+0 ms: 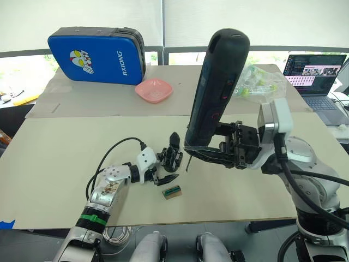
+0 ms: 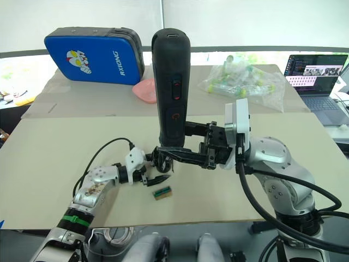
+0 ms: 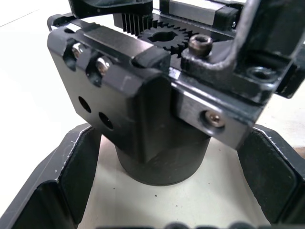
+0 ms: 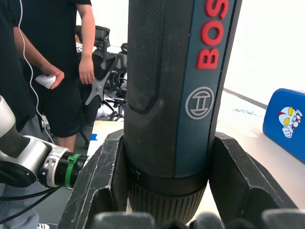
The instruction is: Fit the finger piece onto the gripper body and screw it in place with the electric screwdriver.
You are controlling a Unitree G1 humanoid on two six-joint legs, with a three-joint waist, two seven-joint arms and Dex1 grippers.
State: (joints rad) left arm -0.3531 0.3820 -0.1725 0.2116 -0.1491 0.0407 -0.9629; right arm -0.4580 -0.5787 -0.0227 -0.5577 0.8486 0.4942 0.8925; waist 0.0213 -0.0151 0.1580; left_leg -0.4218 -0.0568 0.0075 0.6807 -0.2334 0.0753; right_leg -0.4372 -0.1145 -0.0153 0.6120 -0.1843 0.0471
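A: Nearest us on the table (image 1: 60,164) is the small tan-and-green block (image 1: 172,191), lying loose just in front of our left gripper (image 1: 162,167).

B: And that left gripper sits low on the table with the gripper body (image 1: 172,155) between its fingers. In the left wrist view the gripper body (image 3: 143,95) stands between the two black fingers (image 3: 62,181), which flank its round base with a little gap on either side, so we cannot tell whether they press on it.

A: Our right gripper (image 1: 210,147) is closed around the electric screwdriver (image 1: 214,90), near its lower end. The tool stands nearly upright, leaning a bit, its thin bit pointing down just beside the gripper body.

B: The right wrist view confirms the hold: both fingers (image 4: 102,176) hug the screwdriver's barrel (image 4: 176,90), touching it on each side.

A: The finger piece? We cannot pick it out from the black parts around the gripper body.

B: Farther back we see a blue case (image 1: 98,54), a pink bowl (image 1: 154,89), a clear bag of small parts (image 2: 245,82) and a laptop (image 1: 316,76). A person (image 4: 62,67) stands off to our left.
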